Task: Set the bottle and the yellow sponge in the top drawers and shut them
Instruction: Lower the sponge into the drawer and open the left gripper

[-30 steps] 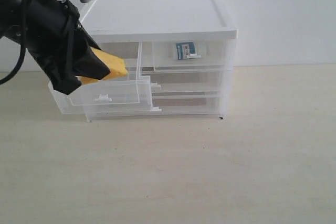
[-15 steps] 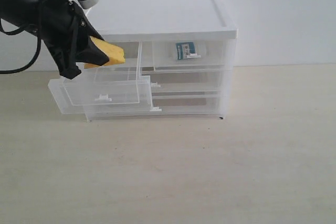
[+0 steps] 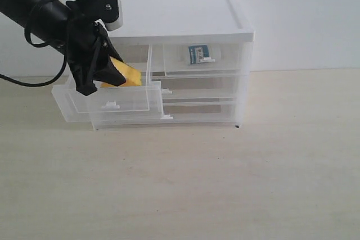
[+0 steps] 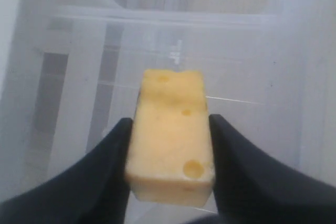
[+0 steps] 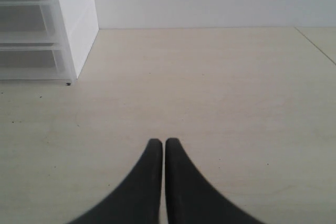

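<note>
The left gripper (image 4: 170,121) clamps the yellow sponge (image 4: 169,153) across its long sides at the open top drawer's (image 3: 128,99) rim ( a mid-body pinch should hold). The right gripper (image 5: 159,143) is closed on nothing.

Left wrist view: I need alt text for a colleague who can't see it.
The left gripper clamps the yellow sponge between its two black fingers, the sponge pointing away from the camera. Behind it lies the clear plastic of a translucent drawer, slightly blurred.
</note>
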Motion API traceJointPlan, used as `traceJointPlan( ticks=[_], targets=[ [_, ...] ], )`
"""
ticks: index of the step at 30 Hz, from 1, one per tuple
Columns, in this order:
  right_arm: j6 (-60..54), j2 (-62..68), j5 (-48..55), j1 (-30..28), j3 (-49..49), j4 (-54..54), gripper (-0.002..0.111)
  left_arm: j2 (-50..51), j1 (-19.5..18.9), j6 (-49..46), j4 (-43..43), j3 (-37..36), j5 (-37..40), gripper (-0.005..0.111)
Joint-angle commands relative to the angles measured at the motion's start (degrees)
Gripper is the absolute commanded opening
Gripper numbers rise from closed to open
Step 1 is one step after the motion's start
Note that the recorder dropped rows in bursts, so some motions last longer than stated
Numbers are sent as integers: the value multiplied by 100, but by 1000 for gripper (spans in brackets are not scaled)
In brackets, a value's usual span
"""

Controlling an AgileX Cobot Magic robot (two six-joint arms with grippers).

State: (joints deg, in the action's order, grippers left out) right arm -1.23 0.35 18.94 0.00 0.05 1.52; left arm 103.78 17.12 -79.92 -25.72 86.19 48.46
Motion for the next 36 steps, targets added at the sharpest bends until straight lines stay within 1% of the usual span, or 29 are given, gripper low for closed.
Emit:
traceJointPlan(
  ticks=[1, 7, 9, 12, 14, 16, 17, 19, 21, 25, 30, 32, 33, 34, 35, 36],
  targets=[
    [-12, -35, -49, 0, -5, -35, 0, 47, -56, -22, -18, 51, -235, 4],
    [-12, -35, -49, 0, -5, -35, 0, 177, -113, -22, -52, 51, -232, 4],
    [-12, -35, -49, 0, -5, -35, 0, 199, -113, -22, -52, 51, -257, 7],
    [-12, -35, -49, 0, -5, -35, 0, 212, -113, 8, -65, 51, -380, 23],
    [-12, -35, -49, 0, -5, -35, 0, 212, -113, 20, -65, 51, -443, 39],
    [-12, -35, -49, 0, -5, -35, 0, 212, -113, 20, -65, 51, -556, 51],
    [-12, -35, -49, 0, -5, -35, 0, 212, -113, 89, -65, 51, -663, 55],
    [-12, -35, -49, 0, -5, -35, 0, 199, -113, 278, -65, 51, -884, 59],
    [-12, -35, -49, 0, -5, -35, 0, 144, -113, 344, -65, 51, -969, 60],
    [-12, -35, -49, 0, -5, -35, 0, -100, -113, 344, -65, 51, -900, 60],
    [-12, -35, -49, 0, -5, -35, 0, -572, -113, 362, -65, 51, -330, 60],
    [-12, -35, -49, 0, -5, -35, 0, -776, -113, 595, -51, 51, 67, 59],
    [-12, -35, -49, 0, -5, -35, 0, -849, -113, 705, -24, 51, 314, 58],
    [-12, -35, -49, 0, -5, -35, 0, -939, -113, 906, 3, 51, 602, 54],
    [-12, -35, -49, 0, -5, -35, 0, -989, -113, 1029, 33, 51, 891, 49],
    [-12, -35, -49, 0, -5, -35, 0, -1034, -113, 1167, 110, 51, 1156, 41]
  ],
)
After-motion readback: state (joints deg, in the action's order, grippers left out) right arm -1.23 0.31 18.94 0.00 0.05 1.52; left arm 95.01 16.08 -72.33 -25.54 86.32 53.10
